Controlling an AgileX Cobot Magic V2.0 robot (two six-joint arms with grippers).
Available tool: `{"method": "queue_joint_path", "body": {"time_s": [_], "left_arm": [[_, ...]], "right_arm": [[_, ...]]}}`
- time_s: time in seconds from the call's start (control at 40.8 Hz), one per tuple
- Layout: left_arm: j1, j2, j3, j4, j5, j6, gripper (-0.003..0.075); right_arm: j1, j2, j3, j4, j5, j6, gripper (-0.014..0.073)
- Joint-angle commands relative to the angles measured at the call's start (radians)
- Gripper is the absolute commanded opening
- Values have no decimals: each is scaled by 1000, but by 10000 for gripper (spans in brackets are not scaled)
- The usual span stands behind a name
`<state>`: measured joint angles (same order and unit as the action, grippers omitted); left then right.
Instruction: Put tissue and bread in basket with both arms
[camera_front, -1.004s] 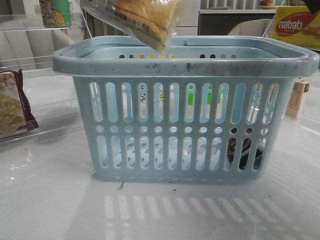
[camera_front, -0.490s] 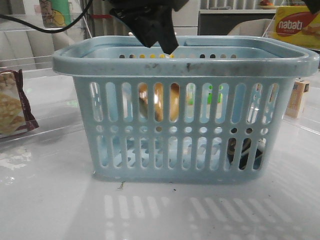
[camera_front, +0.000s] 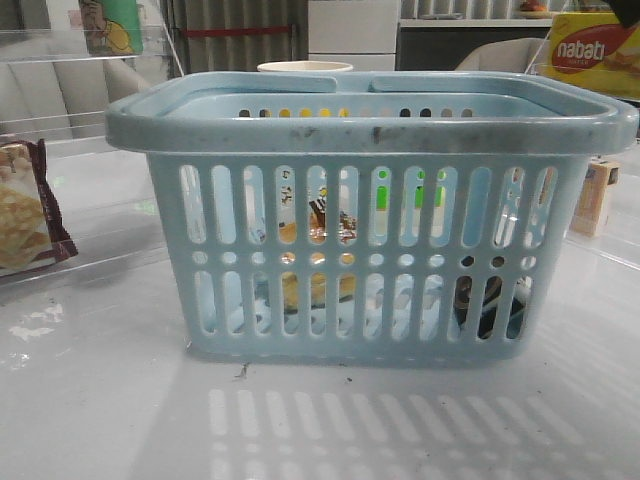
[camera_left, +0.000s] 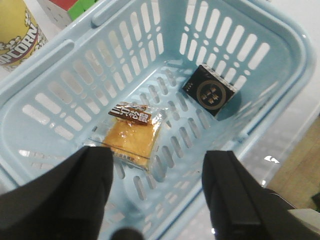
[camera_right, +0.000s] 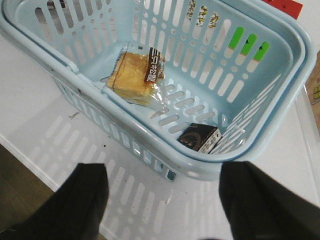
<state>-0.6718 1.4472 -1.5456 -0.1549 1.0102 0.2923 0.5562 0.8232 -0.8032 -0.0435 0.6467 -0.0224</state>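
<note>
The pale blue basket (camera_front: 370, 120) stands mid-table. The bread (camera_left: 131, 138), a clear packet with a dark label, lies flat on the basket floor; it also shows in the right wrist view (camera_right: 134, 75) and through the slots in the front view (camera_front: 318, 285). The tissue (camera_left: 210, 90), a small black pack, lies in a corner of the basket floor, also seen in the right wrist view (camera_right: 200, 137) and dimly in the front view (camera_front: 488, 305). My left gripper (camera_left: 157, 190) is open and empty above the basket. My right gripper (camera_right: 162, 200) is open and empty above the table beside the basket.
A maroon-edged cracker bag (camera_front: 25, 210) lies at the left. A small tan carton (camera_front: 598, 195) stands at the right. A yellow box (camera_front: 595, 50) sits at the back right, a popcorn tub (camera_left: 17, 30) beside the basket, and a cup (camera_front: 305, 67) behind it.
The left gripper held the bread above the basket, lowered over the rim and let it go. The bread now lies on the basket floor and the gripper has left the front view.
</note>
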Motion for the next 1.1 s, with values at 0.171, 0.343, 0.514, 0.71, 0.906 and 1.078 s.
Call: {"method": "queue_joint_path", "body": {"time_s": [0.171,0.343,0.514,0.71,0.906,1.078], "left_arm": [[-5,-336,226,-28,-39,-11,455],[-5,-513,399,-28,-43,-13,455],[-5,-667,546,-10,-62,-77,455],[-3,-787,662,95,-66,-164,455],[-3,-812,711,133,-71,-164,455],[-3,-812,720,133,-94,-164,455]], "right_arm": [[-1,-5,-27,-17,-69,-6,571],[-1,-5,-27,-17,-69,-6,571],[-1,-5,-27,-17,-69,-6,571],[-1,-5,-27,-20,-24,-6,571],[-1,-30,-14,-11,48,-6,571],[-1,-104,47,8,48,-6,571]]}}
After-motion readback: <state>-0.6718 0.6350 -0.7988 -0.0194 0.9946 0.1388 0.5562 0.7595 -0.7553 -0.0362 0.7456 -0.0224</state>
